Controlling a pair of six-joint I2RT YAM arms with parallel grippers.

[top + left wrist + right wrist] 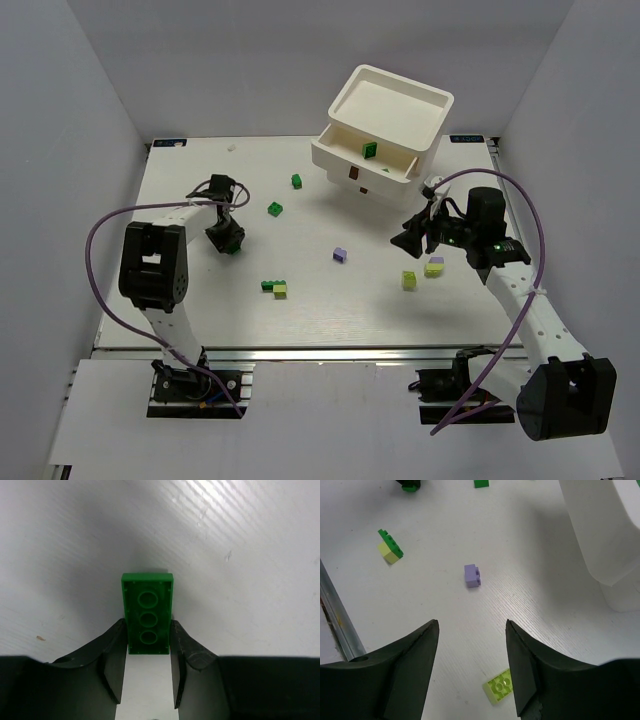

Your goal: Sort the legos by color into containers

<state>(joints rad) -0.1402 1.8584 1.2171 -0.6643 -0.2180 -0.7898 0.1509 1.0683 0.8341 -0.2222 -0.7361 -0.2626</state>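
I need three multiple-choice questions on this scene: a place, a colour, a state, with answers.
1. The green brick in the left wrist view lies: A) between the fingers of the left tool; B) inside a drawer; C) on the unit's top.
2. The lone brick in the open drawer is: A) purple; B) lime; C) green.
3. The right tool is: A) shut on a purple brick; B) open, empty; C) shut on a handle.
Answers: 1 A, fingers flank it; 2 C, green against white; 3 B, bare table shows between its fingers.
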